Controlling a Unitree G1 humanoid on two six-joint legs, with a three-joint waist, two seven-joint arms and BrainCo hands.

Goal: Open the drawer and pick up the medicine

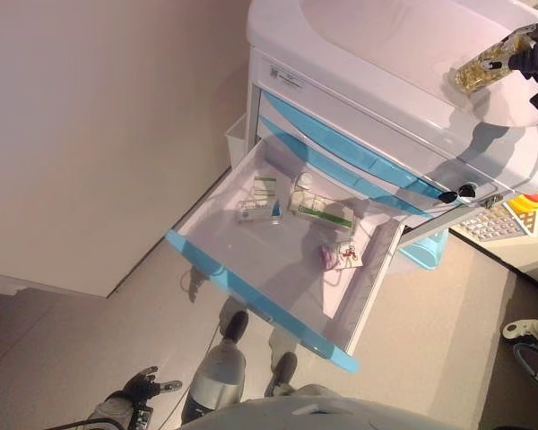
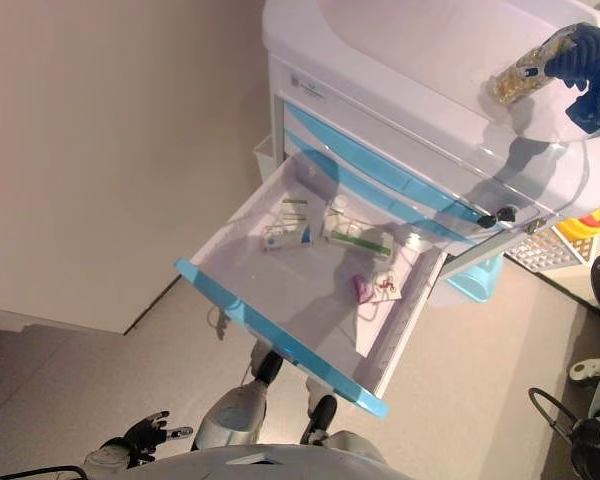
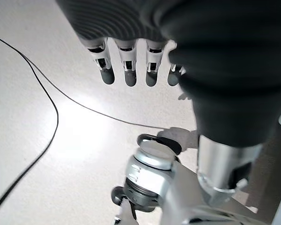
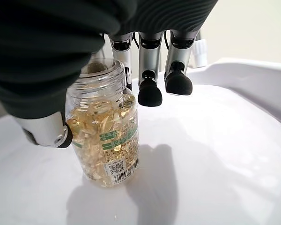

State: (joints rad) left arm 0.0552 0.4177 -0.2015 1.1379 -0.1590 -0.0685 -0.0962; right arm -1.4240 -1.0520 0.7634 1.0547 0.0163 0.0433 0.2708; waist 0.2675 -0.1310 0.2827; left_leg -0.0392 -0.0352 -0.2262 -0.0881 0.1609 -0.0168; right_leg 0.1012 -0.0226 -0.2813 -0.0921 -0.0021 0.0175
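White cabinet top (image 1: 386, 45) carries the clear bottle of yellow capsules (image 4: 104, 140), pinched between the right hand's (image 4: 61, 61) thumb and fingers. Below, the blue-fronted drawer (image 1: 251, 300) stands open with small boxes (image 1: 321, 210) inside. Low by the floor, the left hand (image 3: 131, 70) hangs relaxed, empty.

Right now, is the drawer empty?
No, the open drawer holds several small medicine packs lying on its floor.

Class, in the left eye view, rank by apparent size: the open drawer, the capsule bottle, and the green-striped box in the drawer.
1. Open drawer, easily largest.
2. Green-striped box and capsule bottle, held by the right hand: look alike, so unranked.
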